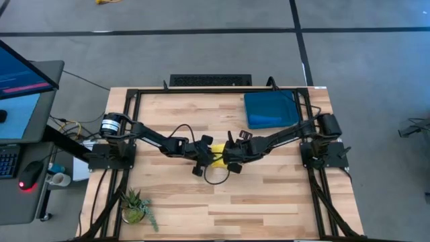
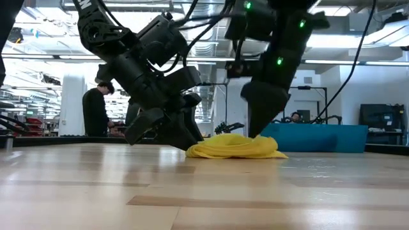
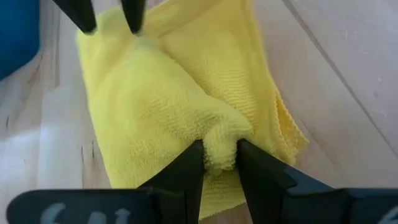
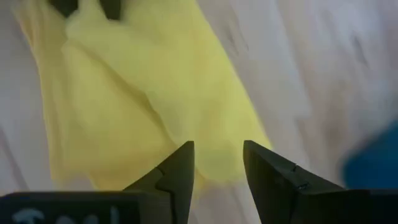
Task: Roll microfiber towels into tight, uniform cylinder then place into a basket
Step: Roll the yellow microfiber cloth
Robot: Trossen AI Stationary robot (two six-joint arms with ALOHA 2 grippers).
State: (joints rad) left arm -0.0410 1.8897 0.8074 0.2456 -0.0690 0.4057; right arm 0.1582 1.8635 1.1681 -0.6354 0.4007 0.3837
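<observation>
In the middle of the table, the yellow towel (image 1: 216, 156) lies bunched between both arms. The left gripper (image 3: 220, 163) pinches a fold on its side. The right gripper (image 4: 219, 163), just as near, hangs open with nothing in it over the other side.

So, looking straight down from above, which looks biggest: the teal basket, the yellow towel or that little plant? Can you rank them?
1. The basket, easily the largest, with something blue lying in it.
2. The plant.
3. The yellow towel, but both grippers cover most of it, so its place below the plant is unsure.
</observation>
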